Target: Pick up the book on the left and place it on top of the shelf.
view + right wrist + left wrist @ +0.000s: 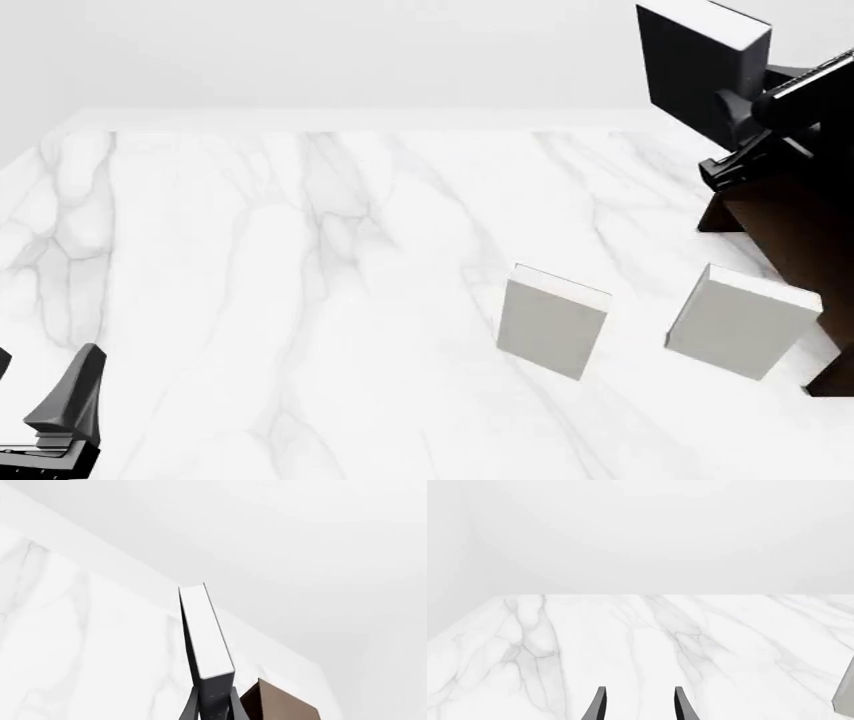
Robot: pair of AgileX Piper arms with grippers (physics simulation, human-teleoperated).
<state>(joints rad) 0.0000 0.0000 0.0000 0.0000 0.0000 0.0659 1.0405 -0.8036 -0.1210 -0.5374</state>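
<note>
The right gripper (727, 105) held the book (697, 68) high in the air at the far right of the front view, its jaws clamped on the lower end of the dark cover — the white page edges faced up and toward the camera. The book was upright, clear of the tabletop (334, 300), and hung above the dark brown shelf (801, 215), which stood at the right edge of the scene; whether book and shelf touched could not be told. In the right wrist view the book (203, 635) rose straight out from between the fingers (193, 707), with a corner of the shelf (277, 705) just beside it.

Two light grey-white books stood on the marble tabletop — one near the middle (553, 320), the other (741, 320) to its right, close against the shelf.

The left gripper (67, 415) rested low at the near left corner, well apart from everything. In the left wrist view its jaws stood apart, the left gripper (639, 705) holding nothing over bare marble.
</note>
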